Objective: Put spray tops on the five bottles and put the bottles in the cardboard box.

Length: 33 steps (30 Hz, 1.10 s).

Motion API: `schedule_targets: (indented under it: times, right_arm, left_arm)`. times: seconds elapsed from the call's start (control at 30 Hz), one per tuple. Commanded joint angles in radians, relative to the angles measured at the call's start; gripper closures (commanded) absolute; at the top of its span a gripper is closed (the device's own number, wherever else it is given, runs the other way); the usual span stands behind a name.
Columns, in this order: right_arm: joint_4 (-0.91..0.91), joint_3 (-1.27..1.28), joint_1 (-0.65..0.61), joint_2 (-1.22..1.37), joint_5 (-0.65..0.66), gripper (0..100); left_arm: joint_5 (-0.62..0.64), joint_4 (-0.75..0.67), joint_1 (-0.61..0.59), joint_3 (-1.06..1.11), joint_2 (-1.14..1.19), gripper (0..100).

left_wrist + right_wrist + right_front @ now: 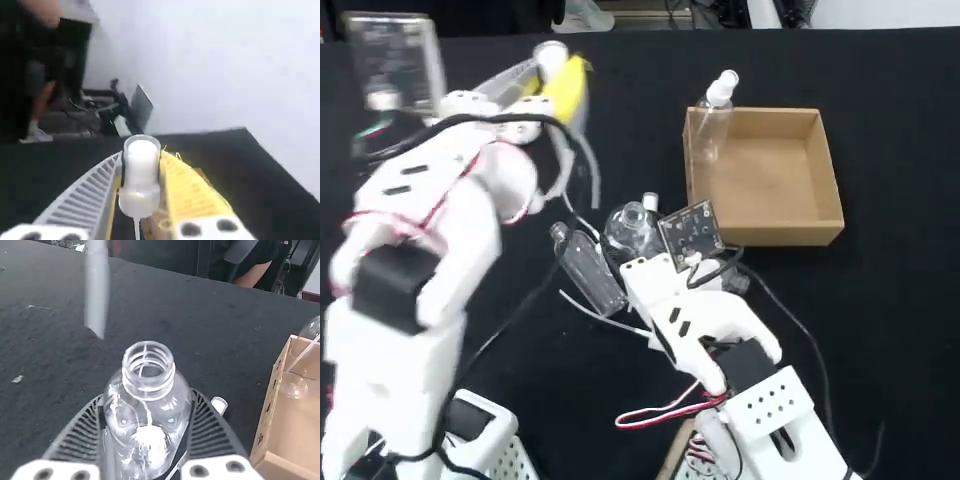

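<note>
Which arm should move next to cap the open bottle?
Likely left. The left gripper holds a spray top; the right gripper grips the open bottle upright, neck clear, so it only needs to hold steady.

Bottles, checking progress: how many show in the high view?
3: capped bottle in the cardboard box, open bottle in the right gripper, lying bottle on the table; others may be hidden.

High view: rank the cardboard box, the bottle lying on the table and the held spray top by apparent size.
1. Cardboard box, clearly largest.
2. Lying bottle.
3. Spray top, smallest, though it seems raised nearer the camera, which may enlarge it.
</note>
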Motion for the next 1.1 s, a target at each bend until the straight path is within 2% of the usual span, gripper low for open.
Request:
schedule_targets:
  times: [0.0, 0.43, 0.53, 0.73, 1.07]
  right_arm:
    - [0.005, -0.010, 0.014, -0.021, 0.009, 98.8]
    - [0.005, -0.010, 0.014, -0.021, 0.009, 98.8]
    - [0.005, -0.010, 0.014, -0.021, 0.009, 98.8]
    - [0.005, -0.008, 0.014, -0.021, 0.011, 98.8]
    - [0.005, -0.008, 0.017, -0.021, 0.011, 98.8]
  left_arm:
    - [0.006, -0.245, 0.056, 0.206, -0.021, 97]
    - [0.006, -0.281, 0.065, 0.328, -0.299, 97]
    - [0.005, -0.282, 0.128, 0.358, -0.358, 97]
    - [-0.127, -0.301, 0.231, 0.375, -0.330, 97]
    - [-0.149, -0.397, 0.154, 0.407, -0.238, 97]
